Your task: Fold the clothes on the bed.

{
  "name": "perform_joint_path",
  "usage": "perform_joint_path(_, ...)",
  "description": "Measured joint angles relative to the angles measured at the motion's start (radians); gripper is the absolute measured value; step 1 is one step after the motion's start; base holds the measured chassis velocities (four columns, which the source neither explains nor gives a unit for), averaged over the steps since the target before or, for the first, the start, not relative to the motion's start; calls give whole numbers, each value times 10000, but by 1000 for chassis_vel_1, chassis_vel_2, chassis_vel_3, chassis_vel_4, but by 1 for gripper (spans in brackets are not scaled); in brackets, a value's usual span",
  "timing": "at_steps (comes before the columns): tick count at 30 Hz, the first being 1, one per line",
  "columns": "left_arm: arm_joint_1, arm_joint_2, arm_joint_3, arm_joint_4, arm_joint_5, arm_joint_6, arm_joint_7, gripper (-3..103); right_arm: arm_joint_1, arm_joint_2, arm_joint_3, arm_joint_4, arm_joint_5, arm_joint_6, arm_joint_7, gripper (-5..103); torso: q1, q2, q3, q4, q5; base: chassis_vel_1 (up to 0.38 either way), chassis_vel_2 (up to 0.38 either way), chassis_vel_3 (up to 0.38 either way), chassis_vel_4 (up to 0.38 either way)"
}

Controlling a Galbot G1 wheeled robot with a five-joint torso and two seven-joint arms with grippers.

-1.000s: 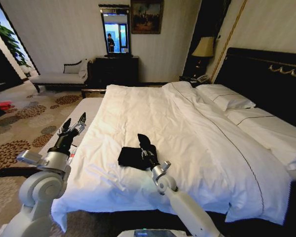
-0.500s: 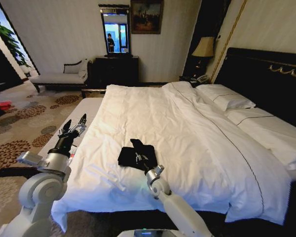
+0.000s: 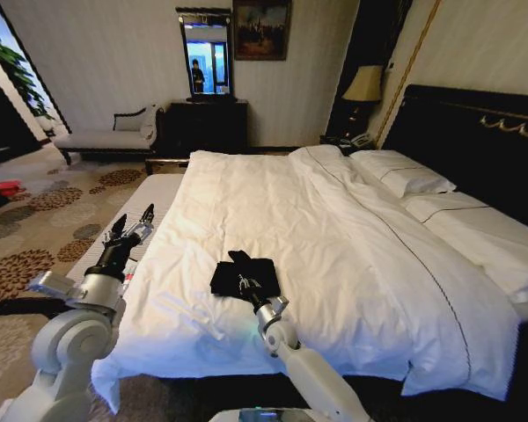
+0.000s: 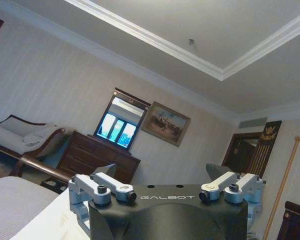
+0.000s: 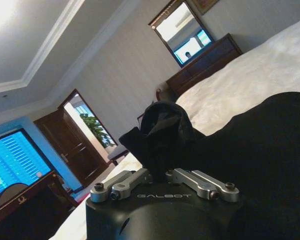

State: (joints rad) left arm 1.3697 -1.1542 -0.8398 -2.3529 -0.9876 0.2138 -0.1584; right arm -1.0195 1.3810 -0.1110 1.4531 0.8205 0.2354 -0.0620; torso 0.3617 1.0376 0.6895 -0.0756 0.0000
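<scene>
white duvet of the bed [image 3: 334, 229] carries the black t-shirt [image 3: 233, 274]; my right pincer [image 3: 246, 286] pinches its edge, my left pincer [image 3: 134, 221] hovers spread beside the mattress.

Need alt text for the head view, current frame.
The right hand is shut on the black T-shirt, which lies bunched near the foot of the white bed. The left hand hovers open, raised beside the bed's left edge. A dark headboard with pillows stands to the right.
</scene>
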Motion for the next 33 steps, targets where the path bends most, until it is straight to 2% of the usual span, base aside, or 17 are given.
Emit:
perform_joint_path(4,41,4,-6,-10,16,-2,7,100,-51,26,-148,130,-65,51,-62,2,0,0,0,0,0,0,0,0,0)
perform_joint_path(5,49,7,-7,-21,22,-2,12,100,-53,29,-209,193,-35,57,-72,6,0,0,0,0,0,0,0,0,0)
perform_joint_path(6,49,7,-7,-21,22,-2,12,100,-53,29,-209,193,-35,57,-72,6,0,0,0,0,0,0,0,0,0)
perform_joint_path(7,54,9,-9,-27,24,-2,12,100,-52,34,-287,257,-24,78,-96,12,0,0,0,0,0,0,0,0,0)
perform_joint_path(8,56,10,-9,-27,26,-2,14,100,-48,39,-338,289,-24,102,-109,12,0,0,0,0,0,0,0,0,0)
perform_joint_path(11,73,9,-10,-27,59,-3,16,100,-9,77,-691,404,-67,243,-119,27,0,0,0,1,-1,0,0,0,0)
perform_joint_path(13,80,7,-10,-26,66,-4,17,100,-5,81,-756,402,-129,279,-119,27,0,0,0,1,0,0,0,0,0)
perform_joint_path(16,131,3,-33,-32,83,-12,26,100,72,153,-880,42,-721,495,-119,44,0,0,0,1,0,0,0,0,0)
perform_joint_path(19,160,5,-55,-46,84,-19,28,100,100,176,-834,-87,-847,577,-119,49,0,0,0,1,0,0,0,0,0)
perform_joint_path(20,190,25,-89,-52,84,-29,31,100,105,133,-821,-32,-839,609,-127,60,0,0,0,1,0,0,0,0,0)
perform_joint_path(22,199,31,-97,-52,84,-30,33,100,101,98,-836,59,-816,617,-140,60,0,0,0,0,0,0,0,0,0)
perform_joint_path(26,198,39,-117,-51,85,-35,38,100,-51,-244,-1025,1126,-413,797,-776,82,0,0,0,1,0,0,0,0,0)
perform_joint_path(28,195,35,-107,-42,100,-36,41,100,-119,-360,-1072,1553,-264,807,-869,82,0,0,0,0,1,0,0,0,0)
perform_joint_path(31,186,2,-54,16,207,-40,51,100,-108,-560,-860,2209,90,717,-902,97,-1,1,-1,0,1,0,0,0,0)
perform_joint_path(33,187,-15,-35,28,233,-41,52,100,-1,-581,-700,2166,186,648,-866,99,-2,0,-1,0,0,0,0,0,0)
